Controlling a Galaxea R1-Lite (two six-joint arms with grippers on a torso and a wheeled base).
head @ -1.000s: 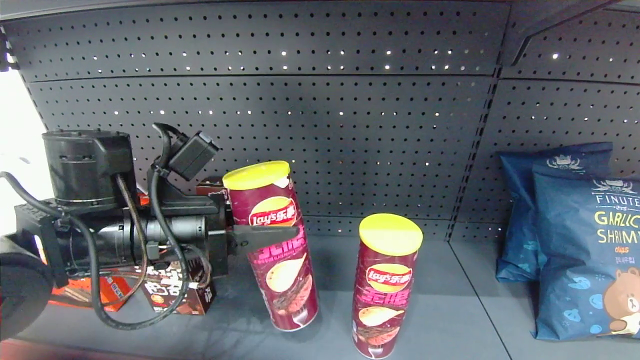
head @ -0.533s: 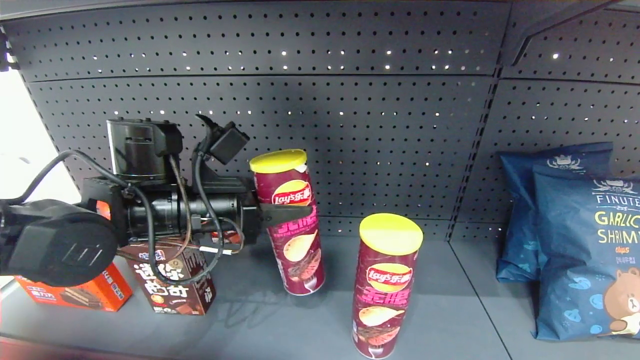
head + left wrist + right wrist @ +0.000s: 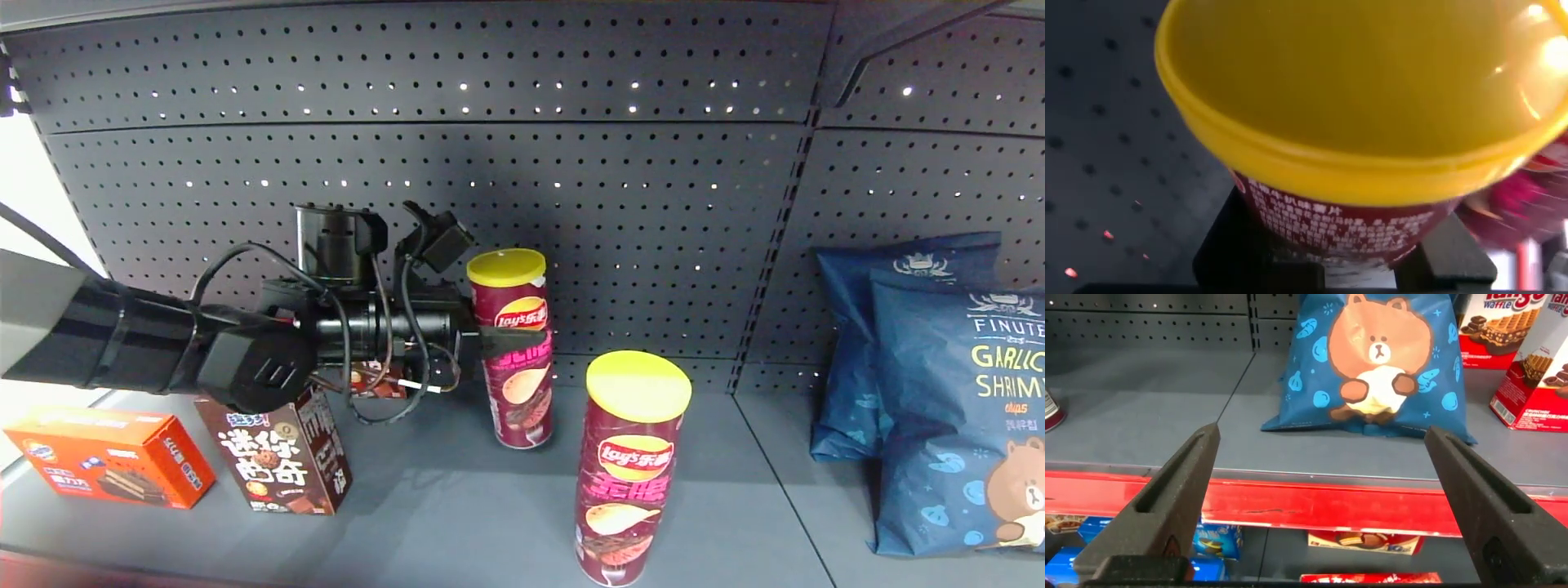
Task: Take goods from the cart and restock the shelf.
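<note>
"What's sitting over on the left?"

"An orange snack box [image 3: 110, 457] lying flat at the near left. Just right of it, a brown chocolate-biscuit box [image 3: 286, 457] stands upright."

"And the right side?"

"A dark blue chip bag [image 3: 959, 408] printed with a brown bear, upright, and a second blue bag [image 3: 857, 327] touching it just behind. A dark perforated back panel [image 3: 571, 163] runs along the far side."

Print everywhere on this shelf! The rear chip can [image 3: 516, 351] wears a round red-and-yellow logo badge above pink characters, and the front chip can [image 3: 629, 474] carries the same pair. The blue snack bag [image 3: 959, 408] shows white and yellow Latin capitals. Big white Chinese characters cover the brown cookie box [image 3: 286, 457]. The lettering on the orange box [image 3: 110, 457] is too small to read.
</note>
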